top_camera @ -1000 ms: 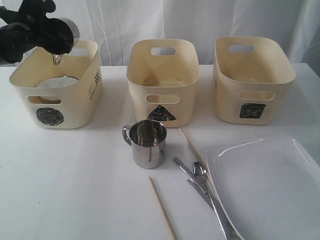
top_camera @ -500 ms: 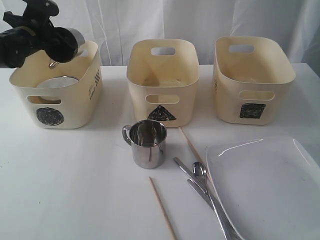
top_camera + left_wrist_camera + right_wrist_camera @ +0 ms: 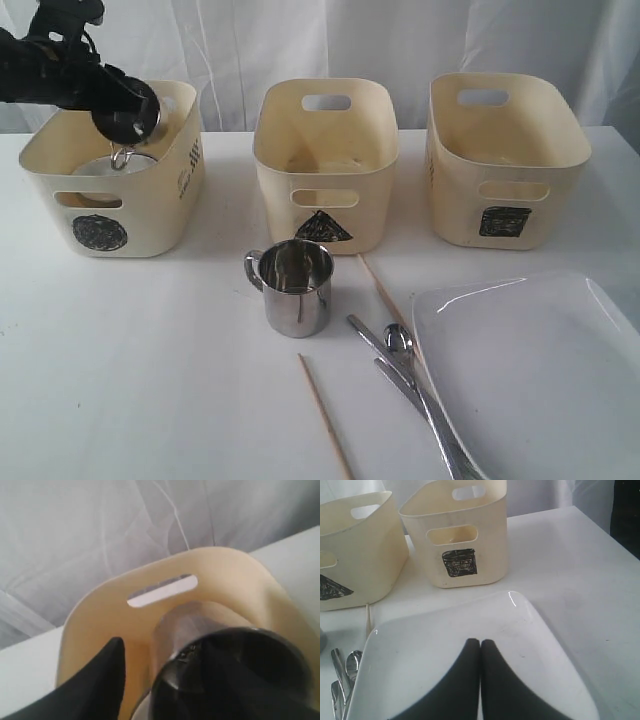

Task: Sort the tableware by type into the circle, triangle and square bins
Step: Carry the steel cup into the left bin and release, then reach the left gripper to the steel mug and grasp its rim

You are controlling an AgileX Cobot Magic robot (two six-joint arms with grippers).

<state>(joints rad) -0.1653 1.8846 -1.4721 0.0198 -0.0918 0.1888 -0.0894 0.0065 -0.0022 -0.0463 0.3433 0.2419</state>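
The right tool (image 3: 480,680), fingers pressed together on nothing, hangs over the plate (image 3: 530,370). The plate fills the near right corner and crowds the forks (image 3: 415,395) and spoon (image 3: 398,340). One chopstick (image 3: 325,415) lies in front and the other (image 3: 385,290) lies by the plate's edge. The free mug (image 3: 296,288) stands alone before the triangle bin (image 3: 325,150), with open counter (image 3: 130,360) on its left. The square bin (image 3: 505,150) sits at right, apart from the triangle bin. At far left the other mug hangs loose on the left tool's parted fingers. Over the last second that mug has turned a round end forward and sunk, so its handle now dangles inside the circle bin (image 3: 150,200), above a bowl (image 3: 105,165). Release looks near, and the bin's rim is close.
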